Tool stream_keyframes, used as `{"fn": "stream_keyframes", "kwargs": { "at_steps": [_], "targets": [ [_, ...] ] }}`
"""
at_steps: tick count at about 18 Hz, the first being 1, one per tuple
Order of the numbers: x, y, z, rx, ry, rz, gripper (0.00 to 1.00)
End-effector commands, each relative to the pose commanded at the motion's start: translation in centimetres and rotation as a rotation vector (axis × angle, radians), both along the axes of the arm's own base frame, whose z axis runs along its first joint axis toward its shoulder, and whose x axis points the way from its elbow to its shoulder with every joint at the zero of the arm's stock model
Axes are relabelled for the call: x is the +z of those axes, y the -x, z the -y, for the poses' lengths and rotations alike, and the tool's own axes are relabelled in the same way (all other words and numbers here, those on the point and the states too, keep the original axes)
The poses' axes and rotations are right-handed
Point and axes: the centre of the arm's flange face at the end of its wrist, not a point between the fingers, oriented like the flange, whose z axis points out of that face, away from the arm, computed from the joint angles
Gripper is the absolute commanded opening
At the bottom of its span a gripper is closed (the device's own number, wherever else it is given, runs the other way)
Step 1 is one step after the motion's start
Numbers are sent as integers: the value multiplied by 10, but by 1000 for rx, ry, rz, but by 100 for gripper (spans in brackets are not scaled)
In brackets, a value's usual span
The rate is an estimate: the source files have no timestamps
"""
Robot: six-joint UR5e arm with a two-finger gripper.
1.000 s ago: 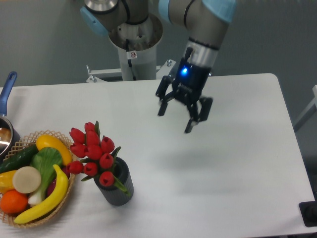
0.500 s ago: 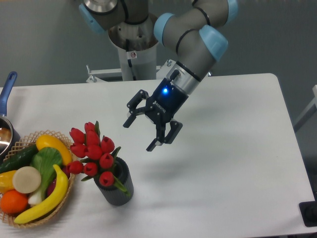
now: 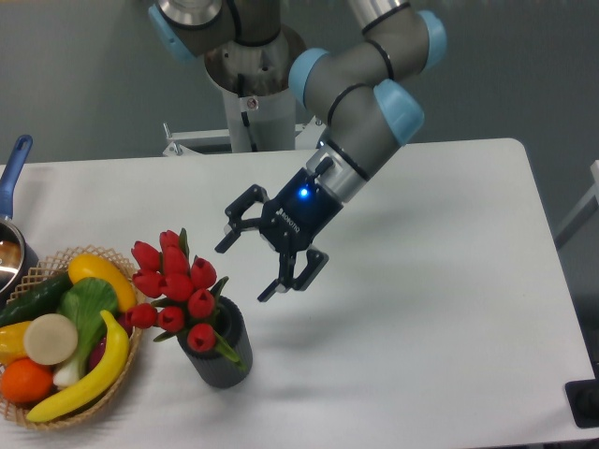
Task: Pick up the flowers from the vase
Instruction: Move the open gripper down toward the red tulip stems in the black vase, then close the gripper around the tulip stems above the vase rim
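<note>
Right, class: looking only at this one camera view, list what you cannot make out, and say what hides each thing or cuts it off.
- Flowers: the stems inside the vase are hidden by its wall.
- Pot: cut off by the left edge; only the blue handle and part of the rim show.
- Basket: its left side is cut off by the left edge, and the fruit hides its inside.
- Gripper: jaws spread, but whether it is level with the buds cannot be judged from one view.

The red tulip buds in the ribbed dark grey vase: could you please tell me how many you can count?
10 red tulip buds: three across the top near the wicker basket, four through the middle, three lowest at the ribbed dark grey vase mouth. More may hide behind.
</note>
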Motion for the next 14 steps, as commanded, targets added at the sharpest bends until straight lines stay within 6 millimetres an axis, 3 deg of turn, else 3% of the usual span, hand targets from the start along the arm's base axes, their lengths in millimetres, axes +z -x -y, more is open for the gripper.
{"fn": "stream_keyframes", "kwargs": {
  "at_steps": [2, 14],
  "targets": [
    [-3, -6, -12, -20, -1, 2, 100],
    [-11, -16, -31, -56, -6, -7, 100]
  ]
}}
